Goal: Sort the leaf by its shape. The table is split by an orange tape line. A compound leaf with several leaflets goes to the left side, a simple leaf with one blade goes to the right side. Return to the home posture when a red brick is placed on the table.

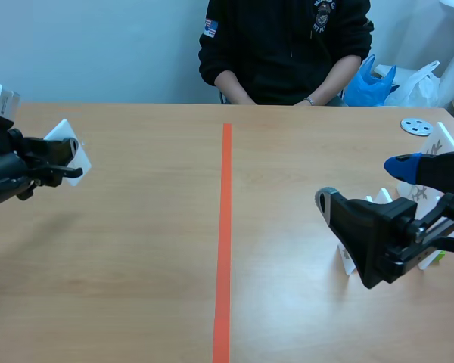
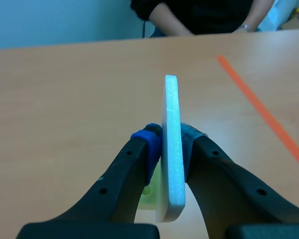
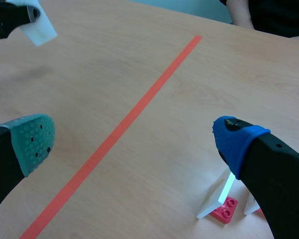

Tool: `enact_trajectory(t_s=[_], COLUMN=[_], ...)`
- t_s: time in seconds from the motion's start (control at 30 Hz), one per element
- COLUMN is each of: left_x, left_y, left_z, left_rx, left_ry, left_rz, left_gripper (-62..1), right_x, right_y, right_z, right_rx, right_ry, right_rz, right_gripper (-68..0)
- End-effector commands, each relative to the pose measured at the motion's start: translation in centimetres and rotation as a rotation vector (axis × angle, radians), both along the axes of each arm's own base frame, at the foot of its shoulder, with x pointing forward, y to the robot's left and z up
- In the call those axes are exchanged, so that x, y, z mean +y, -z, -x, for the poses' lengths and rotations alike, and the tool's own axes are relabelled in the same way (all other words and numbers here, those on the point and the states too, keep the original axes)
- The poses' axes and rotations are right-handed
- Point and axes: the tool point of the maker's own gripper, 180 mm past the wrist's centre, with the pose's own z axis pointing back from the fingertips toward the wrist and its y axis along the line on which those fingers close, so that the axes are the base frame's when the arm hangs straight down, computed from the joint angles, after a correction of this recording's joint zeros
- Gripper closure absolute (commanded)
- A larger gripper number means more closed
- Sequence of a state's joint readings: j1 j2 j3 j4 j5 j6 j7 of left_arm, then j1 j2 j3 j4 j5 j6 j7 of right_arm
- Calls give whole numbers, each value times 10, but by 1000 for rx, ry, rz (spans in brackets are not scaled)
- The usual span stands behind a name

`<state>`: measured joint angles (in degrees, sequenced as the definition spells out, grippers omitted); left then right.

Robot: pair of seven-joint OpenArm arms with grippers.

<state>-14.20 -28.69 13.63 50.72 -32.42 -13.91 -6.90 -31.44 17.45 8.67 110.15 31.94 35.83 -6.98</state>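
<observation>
**Leaf card held aloft on the left, right arm hanging open-jawed.**

Over the table (image 1: 136, 249), with a person (image 1: 287, 45) seated across it, the left gripper (image 2: 170, 137) is clamped on the white leaf card (image 2: 172, 99). The card is pinched edge-on between the pads, off the surface and well to the left of the orange tape line (image 1: 225, 227). The right gripper (image 3: 134, 139) hangs on the right half with its jaws wide, holding nothing, close above the standing cards (image 1: 441, 144) and a red studded base (image 3: 224, 210). Here's the worry: the card's face can't be read from here, so whether left is the correct side can't be checked. The pinch is narrow and near the card's lower end, so a tilted set-down could topple it. Any low sweep by the right arm could knock those stands over.
</observation>
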Motion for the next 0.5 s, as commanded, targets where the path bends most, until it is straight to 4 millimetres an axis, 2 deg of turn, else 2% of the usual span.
enact_trajectory(t_s=[0.0,0.13,0.47], left_x=[6,26,54], left_y=[-6,3,23], left_z=[-4,-3,3], left_rx=[-28,-31,-25], left_ry=[-23,-101,-236], left_rz=[8,-8,34], left_gripper=[-59,-59,-59], right_x=[-2,-2,-2], right_y=[-6,-6,-6], right_z=[-3,-3,-3], right_rx=[-23,-25,-25], right_ry=[9,9,8], right_rz=[-11,-12,-12], right_gripper=[-679,-679,-679])
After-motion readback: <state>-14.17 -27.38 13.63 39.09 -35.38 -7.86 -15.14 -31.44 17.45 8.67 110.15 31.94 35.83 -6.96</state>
